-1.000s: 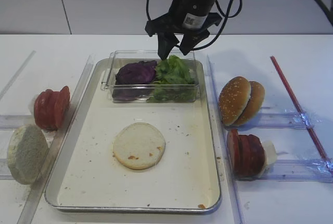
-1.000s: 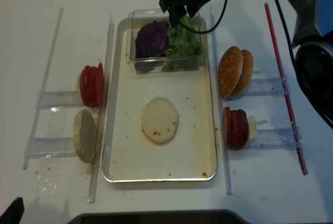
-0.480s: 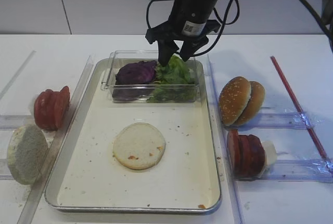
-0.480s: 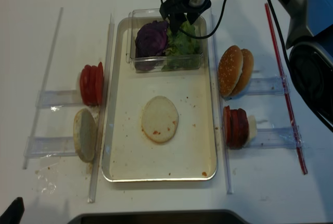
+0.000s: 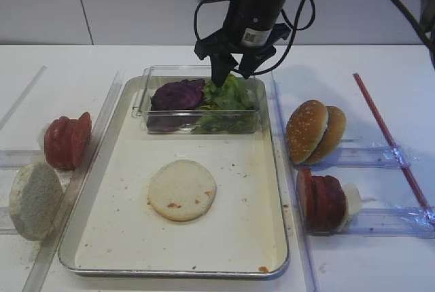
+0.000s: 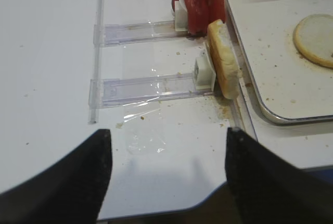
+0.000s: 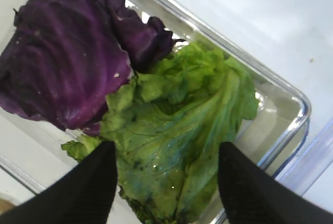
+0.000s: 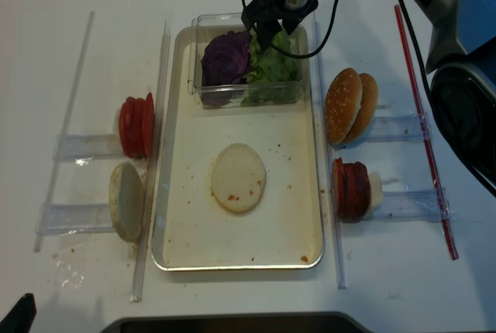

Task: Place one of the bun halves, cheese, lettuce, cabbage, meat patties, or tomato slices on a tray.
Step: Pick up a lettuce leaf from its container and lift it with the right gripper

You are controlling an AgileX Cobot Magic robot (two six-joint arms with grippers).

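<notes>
My right gripper (image 5: 231, 75) hangs open just over the green lettuce (image 5: 230, 95) in a clear box (image 5: 253, 121) at the far end of the metal tray (image 5: 122, 238). In the right wrist view its fingers (image 7: 93, 187) straddle the lettuce (image 7: 182, 120), with nothing held. Purple cabbage (image 5: 177, 95) lies left of the lettuce. One flat bun half (image 5: 181, 189) rests mid-tray. My left gripper (image 6: 167, 133) is open over bare table, near the left racks.
Left of the tray stand tomato slices (image 5: 68, 140) and a bun half (image 5: 34, 200) on clear racks. To its right are sesame buns (image 5: 314, 131), meat patties (image 5: 319, 200) and a pale cheese piece (image 5: 351, 199). A red rod (image 5: 387, 136) lies far right.
The right gripper has shifted slightly right and lower, onto the lettuce side of the box. Its jaws stay equally wide. Nothing else moved.
</notes>
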